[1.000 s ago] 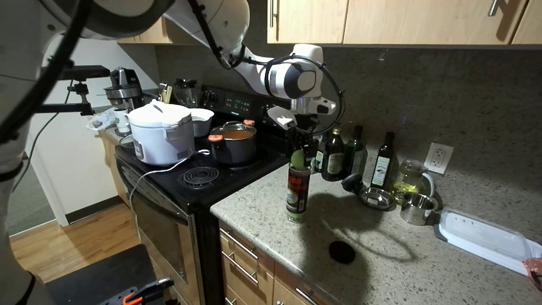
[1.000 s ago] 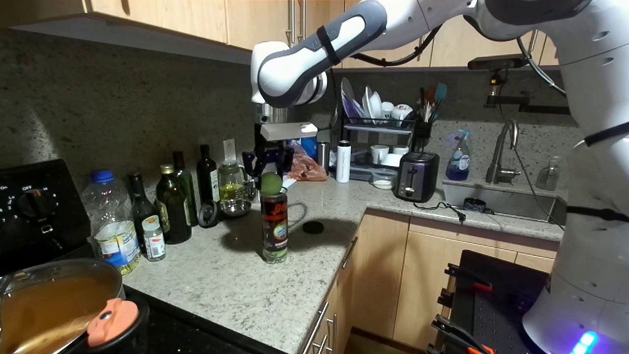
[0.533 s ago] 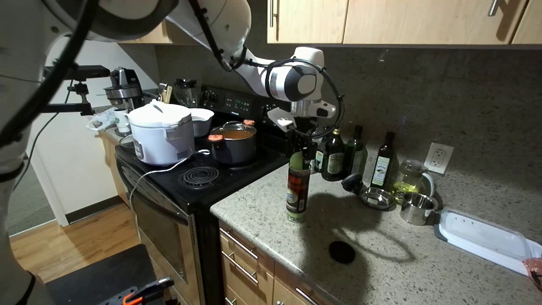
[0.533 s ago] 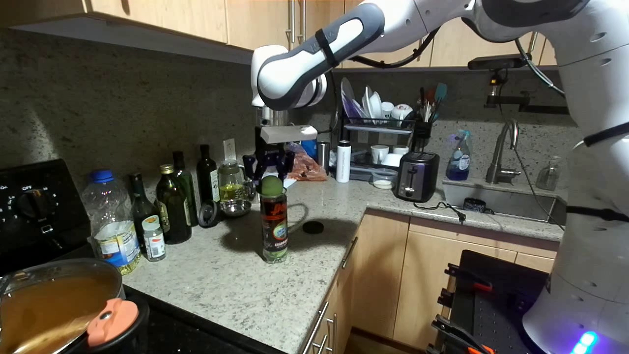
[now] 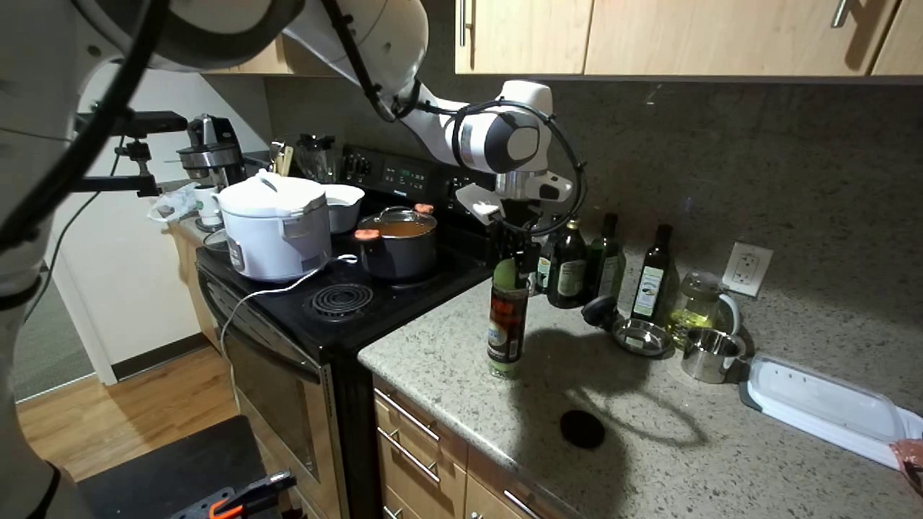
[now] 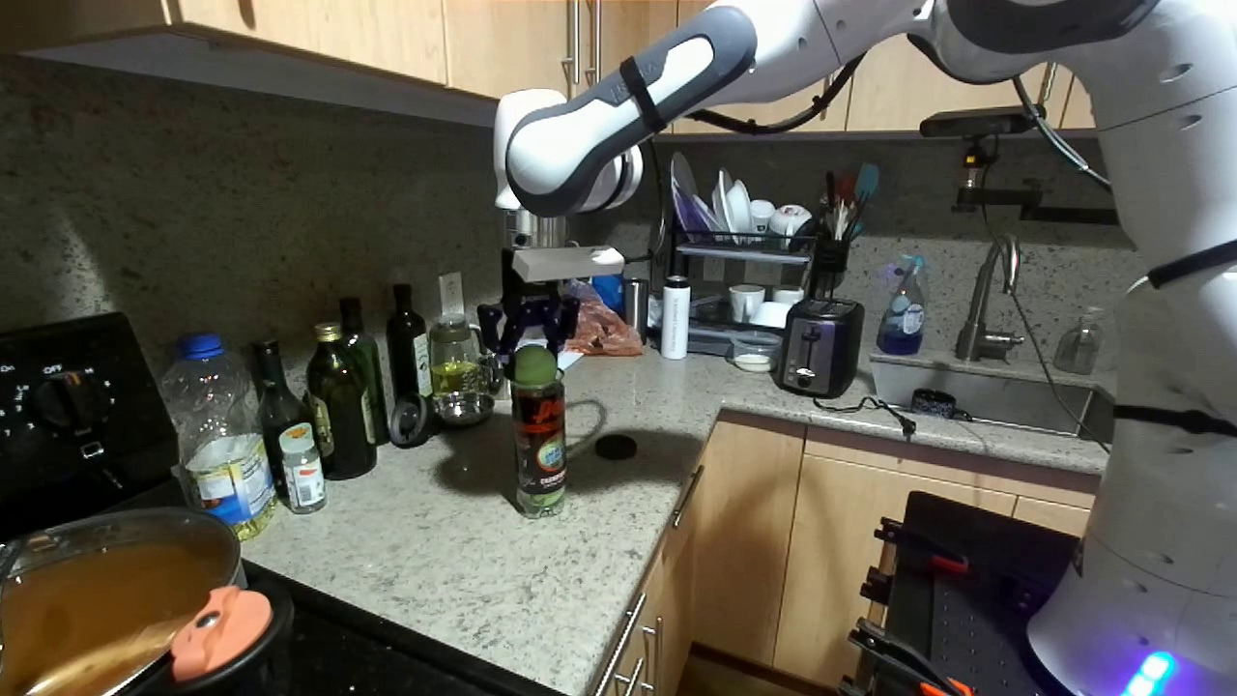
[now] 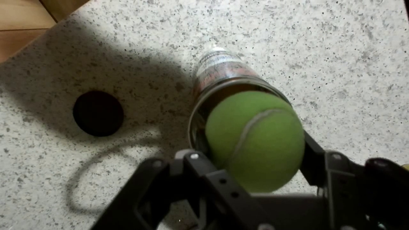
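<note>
Clamped on a tennis ball [image 7: 255,137] at the mouth of a clear can [image 6: 539,440]

Held in the black tool [image 7: 254,151], closed on the green felt from both sides in the wrist view. Seen from above, shows a pale seam curving across the top. Sits right at the can's opening, toward one side of it in the wrist view, leaving a dark crescent of the interior visible. In both exterior views, stands mostly clear of the rim, directly beneath the tool. Impossible to tell the depth of the underside within the opening. In the case of the can, standing upright on the speckled worktop [image 5: 447,360], wrapped in a black and red label, with more green showing through the clear base. Accompanied nearby by a flat black disc [image 7: 98,113], apart from the can. Backed, toward the wall [image 5: 692,158], by dark bottles [image 5: 570,277], a glass jug [image 5: 696,321] with yellow liquid, a shallow metal dish [image 5: 652,347] and a metal cup [image 5: 703,360], with a white lidded container [image 5: 815,396] farther along. Bordered at the worktop's end by a black stove [image 5: 407,303], bearing a white cooker [image 5: 270,231] and a dark pot [image 5: 399,258] with orange handles. In an exterior view, joined in the background by a toaster [image 6: 819,348], a dish rack [image 6: 744,253] and a sink [image 6: 1005,401].
</note>
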### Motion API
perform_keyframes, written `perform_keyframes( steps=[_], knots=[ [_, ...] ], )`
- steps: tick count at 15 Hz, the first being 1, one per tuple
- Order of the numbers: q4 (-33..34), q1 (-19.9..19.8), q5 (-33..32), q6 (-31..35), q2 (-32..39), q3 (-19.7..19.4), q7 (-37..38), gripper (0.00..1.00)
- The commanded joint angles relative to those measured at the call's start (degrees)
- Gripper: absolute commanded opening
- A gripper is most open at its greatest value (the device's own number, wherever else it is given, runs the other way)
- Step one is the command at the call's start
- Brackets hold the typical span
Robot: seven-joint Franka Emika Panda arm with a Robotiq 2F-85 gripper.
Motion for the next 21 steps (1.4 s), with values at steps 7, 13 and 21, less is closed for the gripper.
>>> perform_keyframes(
  steps=[7, 13, 21],
  knots=[
    [0.64, -0.23, 0.75, -1.71, -0.54, 0.09, -1.0, 0.71],
    [0.42, -0.06, 0.32, -1.65, -0.93, -0.08, -0.63, 0.71],
    [-0.37, 0.04, -0.1, -1.21, -2.16, -0.32, -0.32, 0.71]
  ],
)
